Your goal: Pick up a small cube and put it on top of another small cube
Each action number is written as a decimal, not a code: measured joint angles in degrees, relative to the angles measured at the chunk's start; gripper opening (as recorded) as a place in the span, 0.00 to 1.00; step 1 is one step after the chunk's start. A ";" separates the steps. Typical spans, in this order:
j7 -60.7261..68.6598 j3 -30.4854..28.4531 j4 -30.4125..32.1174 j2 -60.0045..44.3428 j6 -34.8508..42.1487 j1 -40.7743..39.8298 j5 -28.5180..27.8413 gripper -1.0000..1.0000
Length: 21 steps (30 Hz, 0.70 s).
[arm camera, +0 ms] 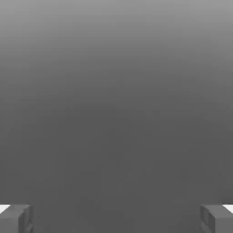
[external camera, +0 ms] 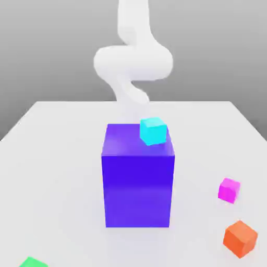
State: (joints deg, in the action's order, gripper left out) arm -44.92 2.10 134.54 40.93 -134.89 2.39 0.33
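The small magenta-pink cube (external camera: 228, 190) rests on the white table at the exterior view's right, beside the big block. The small green cube (external camera: 34, 262) lies at the front left, cut off by the picture's edge. My white arm (external camera: 133, 60) curls up behind the big block, far from both cubes. In the hand view my gripper (arm camera: 116, 218) is open: its two grey fingertips (arm camera: 16, 218) stand wide apart with nothing between them, against a plain grey background.
A big blue-violet block (external camera: 137, 177) stands mid-table with a cyan cube (external camera: 153, 131) on its top at the far right corner. An orange cube (external camera: 240, 238) sits at the front right, near the magenta one. The white table (external camera: 57, 156) spreads around them.
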 joint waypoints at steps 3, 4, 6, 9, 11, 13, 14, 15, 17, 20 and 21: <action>1.18 3.01 3.65 -6.76 -4.23 3.24 0.35 0.50; 1.53 3.99 4.80 -8.85 -5.55 4.25 0.43 0.50; 2.17 5.99 7.08 -12.99 -8.17 6.23 0.52 0.50; 2.97 9.07 10.48 -19.15 -12.07 9.16 0.47 0.50; 3.39 11.18 12.74 -23.27 -14.67 11.07 0.27 0.50; 3.67 13.28 15.01 -27.42 -17.27 12.96 -0.13 0.50; 3.74 14.35 16.14 -29.51 -18.56 13.87 -0.42 0.50; 3.72 15.42 17.27 -31.60 -19.84 14.75 -0.83 0.50; 3.55 17.51 19.53 -35.83 -22.44 16.54 -1.86 0.50; 2.55 19.51 22.91 -42.30 -26.29 20.57 -4.46 0.50; 1.60 19.40 23.53 -44.47 -27.66 21.62 -6.03 0.50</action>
State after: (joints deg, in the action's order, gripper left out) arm -43.32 21.49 158.06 -3.54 -162.55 24.01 -5.70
